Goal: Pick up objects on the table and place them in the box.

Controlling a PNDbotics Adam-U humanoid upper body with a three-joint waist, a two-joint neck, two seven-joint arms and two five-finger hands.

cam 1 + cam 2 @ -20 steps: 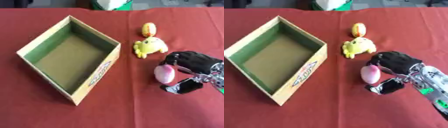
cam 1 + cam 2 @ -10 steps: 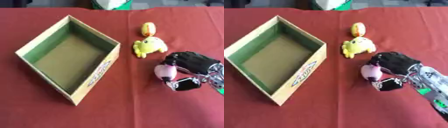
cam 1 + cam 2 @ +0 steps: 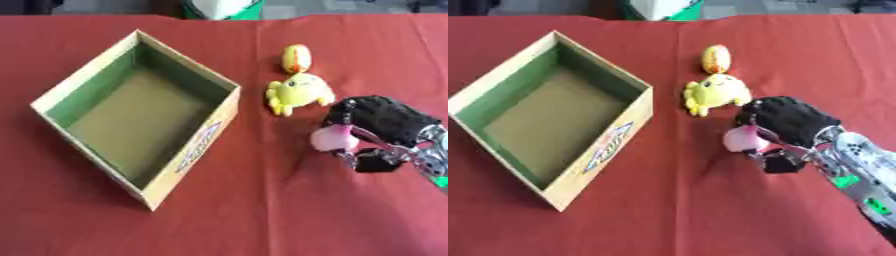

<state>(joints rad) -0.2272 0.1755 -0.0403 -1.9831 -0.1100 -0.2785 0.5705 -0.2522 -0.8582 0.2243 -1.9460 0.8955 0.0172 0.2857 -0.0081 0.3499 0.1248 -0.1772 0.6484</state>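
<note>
R hand (image 3: 791, 121) is curling round a pink object (image 3: 744, 139) nr the tabletop's (image 3: 693, 210) right edge. Box (image 3: 143, 114) is sitting empty w/ yellow toy (image 3: 299, 91) beside.

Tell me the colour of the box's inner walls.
Green, above a brown floor; the open cardboard box shows it best in the left eye view.

We see the box (image 3: 140, 115) at nine o'clock on the table (image 3: 262, 210) | plush toy (image 3: 300, 92) at its two o'clock, apart from it | small oval object (image 3: 296, 57) just behind the plush at twelve | right hand (image 3: 381, 120) at four o'clock of the plush, round object (image 3: 333, 139) at its left edge.
</note>
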